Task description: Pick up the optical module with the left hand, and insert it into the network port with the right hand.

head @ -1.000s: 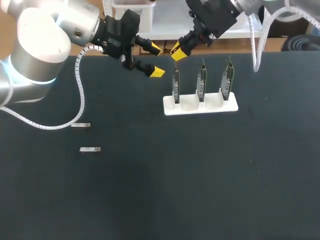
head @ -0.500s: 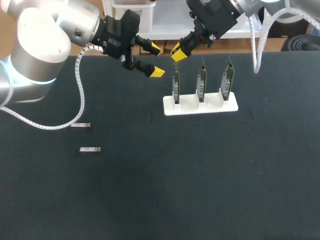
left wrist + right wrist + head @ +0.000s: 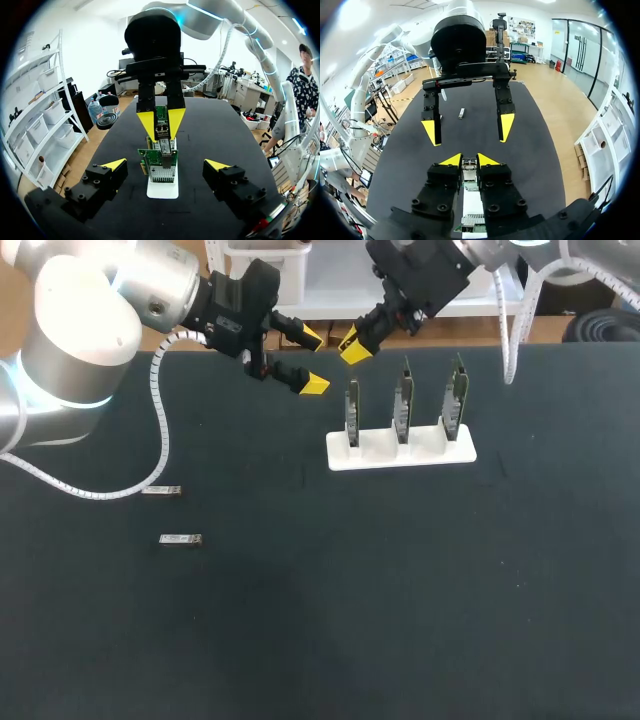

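Note:
My right gripper is shut on a small metal optical module, held just above the leftmost of three green network cards standing in a white rack. In the right wrist view the module sits between the two yellow tips of the right gripper, over the card's top edge. My left gripper hangs open and empty just left of the right one, facing it. From the left wrist view, the open left gripper frames the nearest card, with the right gripper and module behind it.
Two more optical modules lie flat at the table's left. The other two cards stand to the right in the same rack. A white cable from my left arm trails over the table.
My right gripper, with the module, has stayed in nearly the same place above the leftmost card. The left arm has not moved.

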### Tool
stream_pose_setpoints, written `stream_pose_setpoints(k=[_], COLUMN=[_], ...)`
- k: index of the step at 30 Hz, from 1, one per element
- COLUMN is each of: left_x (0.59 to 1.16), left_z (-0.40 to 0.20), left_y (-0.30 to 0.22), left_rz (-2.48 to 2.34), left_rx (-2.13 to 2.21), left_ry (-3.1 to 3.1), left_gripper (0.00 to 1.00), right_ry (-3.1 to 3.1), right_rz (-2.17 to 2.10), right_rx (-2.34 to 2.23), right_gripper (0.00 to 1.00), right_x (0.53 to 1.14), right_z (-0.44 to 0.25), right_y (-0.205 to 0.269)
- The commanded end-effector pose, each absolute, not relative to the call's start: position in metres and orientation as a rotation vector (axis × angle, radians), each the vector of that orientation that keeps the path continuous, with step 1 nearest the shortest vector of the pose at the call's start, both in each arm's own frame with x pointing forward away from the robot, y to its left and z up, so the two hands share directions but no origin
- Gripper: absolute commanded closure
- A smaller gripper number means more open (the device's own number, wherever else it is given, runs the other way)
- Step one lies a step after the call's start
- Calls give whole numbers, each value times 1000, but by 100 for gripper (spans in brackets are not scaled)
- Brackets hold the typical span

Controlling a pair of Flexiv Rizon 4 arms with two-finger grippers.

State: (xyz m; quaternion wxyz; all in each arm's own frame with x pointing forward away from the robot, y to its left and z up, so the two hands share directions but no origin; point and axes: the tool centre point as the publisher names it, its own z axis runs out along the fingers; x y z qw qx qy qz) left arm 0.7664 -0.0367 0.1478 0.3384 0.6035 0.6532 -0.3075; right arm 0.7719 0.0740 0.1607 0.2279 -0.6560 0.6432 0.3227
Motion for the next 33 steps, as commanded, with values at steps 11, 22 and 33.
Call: stream_pose_setpoints(k=[11, 22, 33], left_x=[768, 768, 768], left_z=[149, 149, 149], left_y=[-37, -37, -37], left_rz=[-802, -802, -802], left_rx=[1578, 1578, 1578], left_ry=[1707, 1707, 1707], left_gripper=[0, 0, 0], right_ry=[1787, 1802, 1814], right_rz=[893, 899, 911], right_rx=[-1782, -1764, -1762], right_gripper=[100, 100, 100], right_x=[766, 765, 764], right_z=[155, 150, 145], right_y=[71, 70, 69])
